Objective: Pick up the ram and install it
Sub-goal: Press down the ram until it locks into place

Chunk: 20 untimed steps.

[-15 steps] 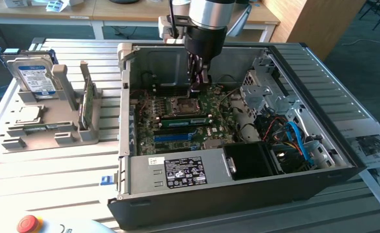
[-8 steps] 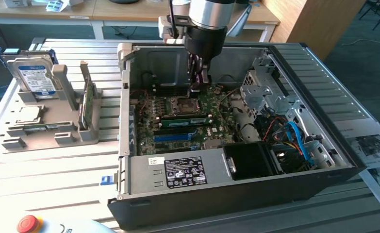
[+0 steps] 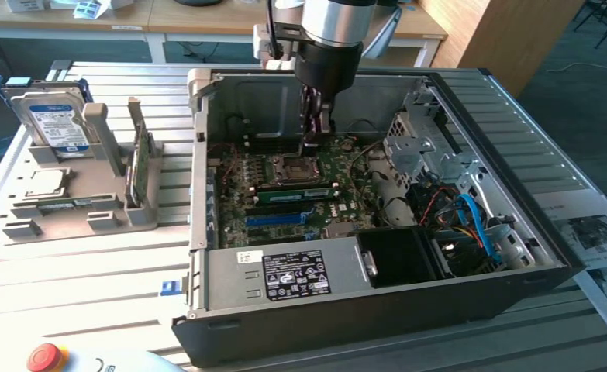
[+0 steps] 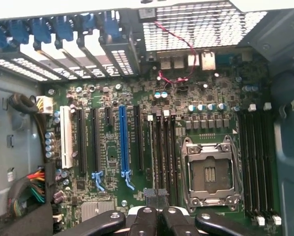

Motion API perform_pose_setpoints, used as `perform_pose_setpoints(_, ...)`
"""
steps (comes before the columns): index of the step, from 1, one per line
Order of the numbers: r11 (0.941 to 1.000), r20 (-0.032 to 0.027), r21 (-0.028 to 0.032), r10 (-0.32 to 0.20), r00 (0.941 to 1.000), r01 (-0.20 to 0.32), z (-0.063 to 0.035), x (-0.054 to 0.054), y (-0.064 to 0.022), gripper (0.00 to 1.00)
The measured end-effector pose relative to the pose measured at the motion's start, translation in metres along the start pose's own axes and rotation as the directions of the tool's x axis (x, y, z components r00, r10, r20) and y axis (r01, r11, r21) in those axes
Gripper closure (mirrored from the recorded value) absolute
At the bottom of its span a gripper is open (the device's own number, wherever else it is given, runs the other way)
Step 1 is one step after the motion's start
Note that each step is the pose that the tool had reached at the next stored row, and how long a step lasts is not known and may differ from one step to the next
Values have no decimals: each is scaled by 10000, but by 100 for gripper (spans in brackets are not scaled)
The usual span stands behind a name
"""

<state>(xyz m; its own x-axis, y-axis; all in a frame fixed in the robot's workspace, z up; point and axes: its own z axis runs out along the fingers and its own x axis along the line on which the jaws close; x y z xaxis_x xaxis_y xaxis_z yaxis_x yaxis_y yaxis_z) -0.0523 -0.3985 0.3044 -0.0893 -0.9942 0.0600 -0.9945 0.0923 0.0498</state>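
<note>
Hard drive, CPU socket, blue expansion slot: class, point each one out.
hard drive (image 3: 53, 122), exterior view, on its blue label.
CPU socket (image 4: 209, 173), wrist view, at its centre.
blue expansion slot (image 4: 122, 140), wrist view, halfway along it.

Tabletop (image 3: 96, 271): slatted, pale | centre: open computer case (image 3: 386, 302) | exterior view's left: grey parts holder (image 3: 76, 209) | near edge: red button (image 3: 46, 356)

Open computer case (image 3: 386, 310) at frame centre, motherboard (image 3: 293, 194) inside, blue-labelled hard drive (image 3: 55, 124) in grey holder upper left, red button (image 3: 46, 356) lower left, blue slot (image 4: 122, 142) mid-board.
</note>
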Motion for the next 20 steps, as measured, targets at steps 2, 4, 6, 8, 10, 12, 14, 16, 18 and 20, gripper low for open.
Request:
perform_pose_setpoints(2, 9996, 13, -17, 269, 9996, -269, 0, 0, 0, 90)
perform_pose_setpoints(4, 9984, 27, -34, 561, 9984, -561, 0, 0, 0, 90)
perform_pose_setpoints(6, 9964, 41, -53, 847, 9964, -847, 0, 0, 0, 90)
perform_pose_setpoints(8, 9935, 53, -71, 1132, 9936, -1132, 0, 0, 0, 90)
perform_pose_setpoints(10, 9898, 65, -91, 1422, 9898, -1422, 0, 0, 0, 90)
perform_pose_setpoints(12, 9853, 77, -110, 1703, 9854, -1702, 0, 0, 0, 90)
perform_pose_setpoints(14, 9801, 88, -129, 1983, 9801, -1982, 0, 0, 0, 90)
perform_pose_setpoints(16, 9738, 98, -150, 2270, 9738, -2269, 0, 0, 0, 90)
perform_pose_setpoints(18, 9669, 107, -169, 2548, 9669, -2546, 0, 0, 0, 90)
perform_pose_setpoints(20, 9593, 116, -190, 2821, 9593, -2819, 0, 0, 0, 90)
